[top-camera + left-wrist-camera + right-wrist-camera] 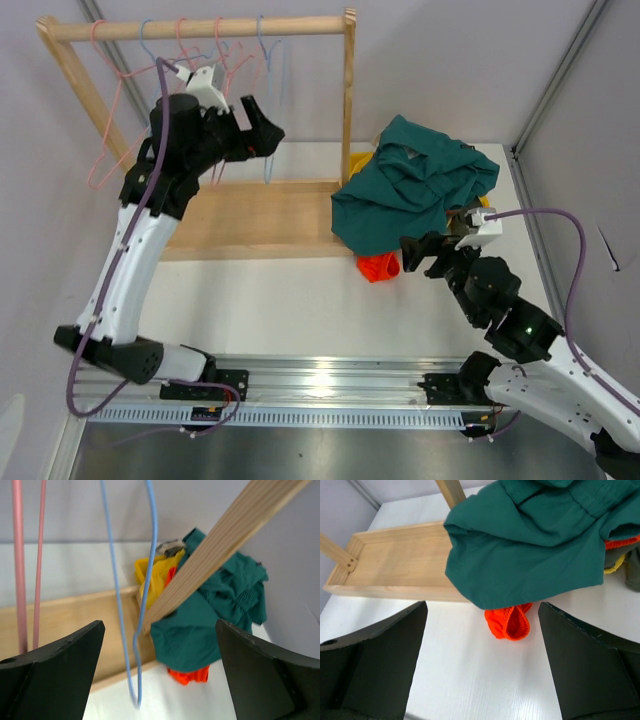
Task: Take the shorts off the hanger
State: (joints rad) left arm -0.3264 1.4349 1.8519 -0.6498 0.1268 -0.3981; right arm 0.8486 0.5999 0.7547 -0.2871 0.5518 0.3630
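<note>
The rack (200, 28) stands rear left. The shorts (400, 215) lie heaped at its right post, the teal pair (415, 185) on top and the orange pair (378, 266) at the table-side edge, just ahead of the right gripper (420, 255), whose jaws are spread and empty. The left gripper (266, 132), jaws also parted and empty, faces a blue hanger (154, 530).

The left arm (125, 265) and right arm (560, 385) have glossy white link shells between matte-black joints. A purple cable (540, 211) trails along each to a white wrist camera housing (205, 85). The left gripper (160, 625) and right gripper (482, 605) have broad black wedge fingers (55, 670).
</note>
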